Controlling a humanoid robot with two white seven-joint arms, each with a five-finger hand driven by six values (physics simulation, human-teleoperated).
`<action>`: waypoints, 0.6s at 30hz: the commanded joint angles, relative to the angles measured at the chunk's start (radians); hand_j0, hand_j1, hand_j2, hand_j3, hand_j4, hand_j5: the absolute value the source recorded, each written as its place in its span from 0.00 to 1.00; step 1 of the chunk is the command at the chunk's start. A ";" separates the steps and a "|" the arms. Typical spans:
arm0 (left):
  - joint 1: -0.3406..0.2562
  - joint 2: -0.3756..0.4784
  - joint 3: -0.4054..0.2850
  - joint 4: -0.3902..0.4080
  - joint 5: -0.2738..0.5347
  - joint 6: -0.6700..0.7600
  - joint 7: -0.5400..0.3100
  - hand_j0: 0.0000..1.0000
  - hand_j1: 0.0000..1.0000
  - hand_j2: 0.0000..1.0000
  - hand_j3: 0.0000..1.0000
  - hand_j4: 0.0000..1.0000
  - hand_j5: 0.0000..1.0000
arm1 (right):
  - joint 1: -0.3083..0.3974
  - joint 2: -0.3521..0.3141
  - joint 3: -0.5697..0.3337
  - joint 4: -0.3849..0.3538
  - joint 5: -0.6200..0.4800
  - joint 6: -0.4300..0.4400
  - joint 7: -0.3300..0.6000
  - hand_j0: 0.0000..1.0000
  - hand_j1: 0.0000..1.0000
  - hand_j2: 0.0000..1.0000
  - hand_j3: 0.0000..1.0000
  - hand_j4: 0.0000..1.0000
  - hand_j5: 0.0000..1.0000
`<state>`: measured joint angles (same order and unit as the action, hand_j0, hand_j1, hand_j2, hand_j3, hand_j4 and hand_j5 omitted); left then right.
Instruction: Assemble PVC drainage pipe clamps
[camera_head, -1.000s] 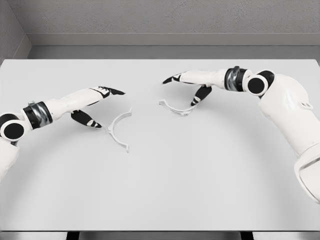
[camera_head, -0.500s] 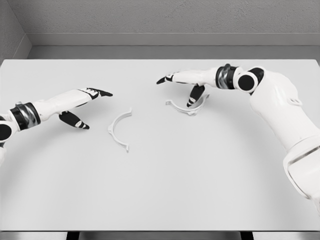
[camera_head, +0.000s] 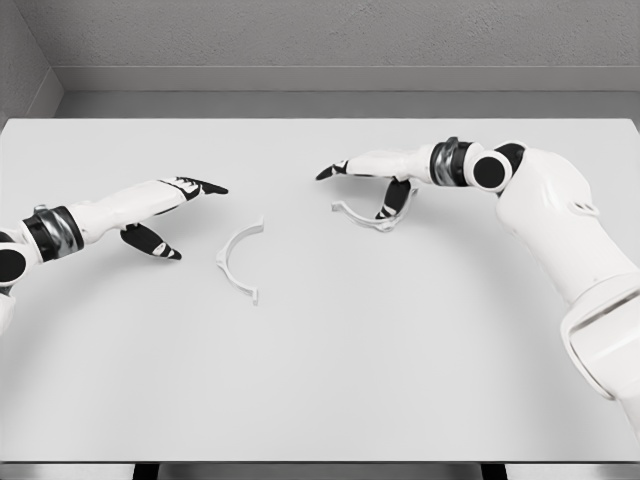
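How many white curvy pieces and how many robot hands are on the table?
White curved clamp halves: 2, left clamp half and right clamp half
Robot hands: 2, left hand and right hand
Total: 4

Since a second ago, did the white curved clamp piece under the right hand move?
Yes. The white curved clamp half under the right hand slid rightward, away from the other clamp half, which stayed put.

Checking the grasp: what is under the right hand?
One white clamp half lies on the table beneath the right hand. Its right end shows to the right of the thumb; contact unclear.
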<state>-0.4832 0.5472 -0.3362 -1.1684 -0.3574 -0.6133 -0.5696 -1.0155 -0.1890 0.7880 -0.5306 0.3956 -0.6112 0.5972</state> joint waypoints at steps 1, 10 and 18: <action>0.000 0.000 0.000 -0.001 0.008 0.002 0.001 1.00 1.00 1.00 1.00 1.00 1.00 | 0.000 -0.004 0.002 -0.002 0.002 0.000 0.000 1.00 1.00 1.00 1.00 1.00 1.00; 0.000 0.000 -0.007 -0.002 0.008 0.002 0.001 1.00 1.00 1.00 1.00 1.00 1.00 | 0.015 -0.064 0.070 -0.144 0.002 0.000 0.014 1.00 1.00 1.00 1.00 1.00 1.00; 0.000 -0.001 -0.014 -0.004 0.006 0.002 0.001 1.00 1.00 1.00 1.00 1.00 1.00 | 0.084 -0.164 0.077 -0.342 0.002 0.000 0.014 1.00 1.00 1.00 1.00 1.00 1.00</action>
<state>-0.4832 0.5465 -0.3481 -1.1711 -0.3578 -0.6133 -0.5696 -0.9265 -0.3300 0.8640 -0.8319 0.4053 -0.6123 0.6089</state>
